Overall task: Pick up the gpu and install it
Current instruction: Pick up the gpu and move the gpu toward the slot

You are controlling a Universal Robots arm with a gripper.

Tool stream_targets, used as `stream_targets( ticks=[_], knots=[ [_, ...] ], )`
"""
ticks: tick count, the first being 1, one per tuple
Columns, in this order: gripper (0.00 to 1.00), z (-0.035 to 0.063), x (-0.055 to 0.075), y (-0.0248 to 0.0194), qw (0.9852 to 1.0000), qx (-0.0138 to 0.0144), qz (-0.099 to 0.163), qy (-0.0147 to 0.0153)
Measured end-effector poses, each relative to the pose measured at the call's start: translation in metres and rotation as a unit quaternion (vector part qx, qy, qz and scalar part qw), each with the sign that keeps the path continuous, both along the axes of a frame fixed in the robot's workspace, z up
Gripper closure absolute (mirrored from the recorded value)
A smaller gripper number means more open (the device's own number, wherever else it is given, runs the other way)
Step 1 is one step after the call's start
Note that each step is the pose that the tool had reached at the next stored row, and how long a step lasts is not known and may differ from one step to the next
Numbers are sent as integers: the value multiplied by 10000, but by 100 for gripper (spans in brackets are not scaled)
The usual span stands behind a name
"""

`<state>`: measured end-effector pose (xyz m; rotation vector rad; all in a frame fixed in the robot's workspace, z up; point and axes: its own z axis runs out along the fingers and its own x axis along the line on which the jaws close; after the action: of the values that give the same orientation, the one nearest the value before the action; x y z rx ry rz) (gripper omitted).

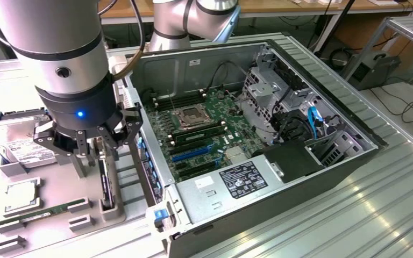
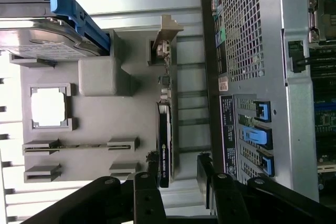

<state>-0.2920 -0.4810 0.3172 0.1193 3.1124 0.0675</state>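
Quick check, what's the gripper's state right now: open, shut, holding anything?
Gripper: open, holding nothing; its fingers stand either side of the gpu, not closed on it.

Arm (image 1: 56, 54) upright, hand (image 1: 97, 155) pointing down, jaws partly open.

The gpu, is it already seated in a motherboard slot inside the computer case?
No, the gpu stands on edge in the gray holder outside the case, beneath the open gripper.
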Motion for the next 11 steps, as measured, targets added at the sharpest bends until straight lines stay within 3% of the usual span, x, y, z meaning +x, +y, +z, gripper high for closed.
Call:
stream_targets(
  ticks=[11],
  knots=[
    [58,-53,-5,28,10000,0,0,0]
  ],
)
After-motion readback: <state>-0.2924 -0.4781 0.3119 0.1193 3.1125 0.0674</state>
